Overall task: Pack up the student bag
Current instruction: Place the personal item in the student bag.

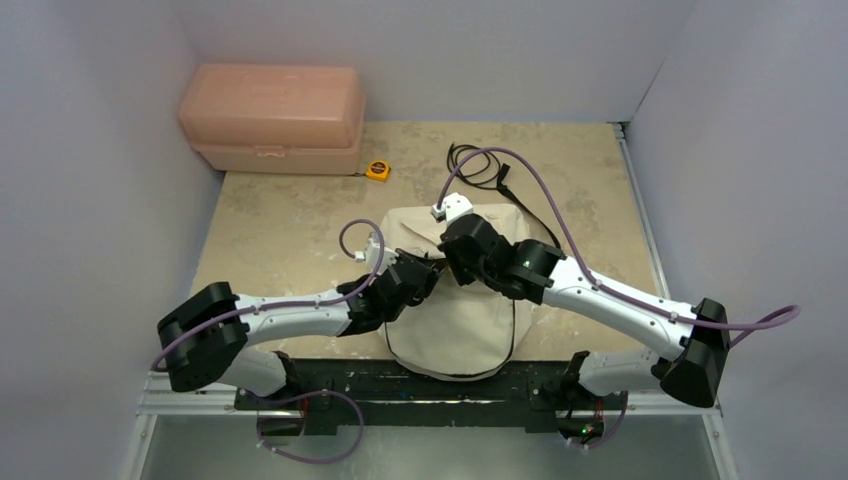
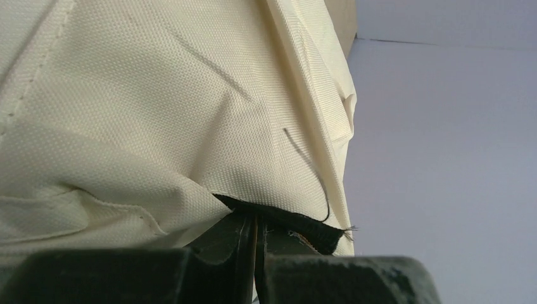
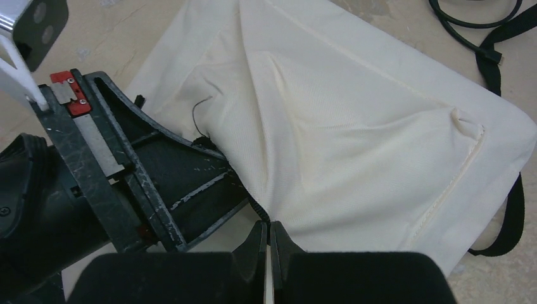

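The left gripper (image 2: 256,221) has its fingers together, clamped on a black-trimmed edge (image 2: 297,225) of the student bag (image 1: 455,320). The cream cloth bunches above it. The right gripper (image 3: 267,233), just beside it, is also closed, and its tips seem to pinch the same dark zip line. The bag lies at the centre of the top view, between the two arms, with a black strap (image 3: 513,215) trailing at the lower right of the right wrist view.

The step in hand looks like opening the bag. The next move probably calls for releasing the two holds. No opening shows, so the bag's contents cannot be told. In the upper left, the pink box (image 1: 270,115) is closed, with a yellow tape measure (image 1: 378,170) just beside it.
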Robot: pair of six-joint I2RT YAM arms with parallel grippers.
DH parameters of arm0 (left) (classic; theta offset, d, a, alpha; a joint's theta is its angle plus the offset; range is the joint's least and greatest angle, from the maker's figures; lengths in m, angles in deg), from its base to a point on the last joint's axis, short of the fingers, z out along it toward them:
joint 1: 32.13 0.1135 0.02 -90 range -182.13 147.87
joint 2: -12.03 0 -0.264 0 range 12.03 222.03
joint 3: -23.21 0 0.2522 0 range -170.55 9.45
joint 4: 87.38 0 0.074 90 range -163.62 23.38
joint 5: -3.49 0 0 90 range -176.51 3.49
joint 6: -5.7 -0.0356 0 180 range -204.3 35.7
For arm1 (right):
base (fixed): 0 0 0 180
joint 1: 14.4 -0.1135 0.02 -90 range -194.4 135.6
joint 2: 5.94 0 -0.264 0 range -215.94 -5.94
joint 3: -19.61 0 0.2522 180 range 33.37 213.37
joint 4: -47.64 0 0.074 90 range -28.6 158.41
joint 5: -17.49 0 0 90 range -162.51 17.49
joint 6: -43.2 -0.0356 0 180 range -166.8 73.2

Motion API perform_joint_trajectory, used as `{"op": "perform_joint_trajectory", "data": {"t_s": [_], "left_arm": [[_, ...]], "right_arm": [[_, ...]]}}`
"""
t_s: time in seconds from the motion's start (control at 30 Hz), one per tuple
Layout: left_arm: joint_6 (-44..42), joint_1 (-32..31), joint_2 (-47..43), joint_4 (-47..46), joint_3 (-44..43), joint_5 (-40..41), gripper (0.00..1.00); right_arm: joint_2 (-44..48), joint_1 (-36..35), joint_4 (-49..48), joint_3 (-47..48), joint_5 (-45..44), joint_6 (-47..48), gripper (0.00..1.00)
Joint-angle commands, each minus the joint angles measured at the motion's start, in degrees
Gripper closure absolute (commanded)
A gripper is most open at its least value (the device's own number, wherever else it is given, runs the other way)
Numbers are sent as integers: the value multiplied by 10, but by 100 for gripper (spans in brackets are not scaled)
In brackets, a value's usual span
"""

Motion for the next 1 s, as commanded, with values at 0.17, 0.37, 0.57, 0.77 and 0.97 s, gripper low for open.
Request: {"op": "perform_joint_trajectory", "data": {"t_s": [0.17,0.37,0.57,0.77,0.97], "left_arm": [[-86,4,59,-160,-24,-37,99],[-141,6,69,-218,-25,-150,79],[-187,8,17,-189,14,-258,54],[-221,18,-101,-84,65,-331,33],[-310,39,-249,133,60,-383,29]], "right_arm": [[21,-2,-5,27,15,0,100],[22,11,-8,33,10,5,100],[28,19,-7,14,8,11,100],[31,23,-9,-2,30,11,100],[33,23,-15,-31,106,2,60]]}}
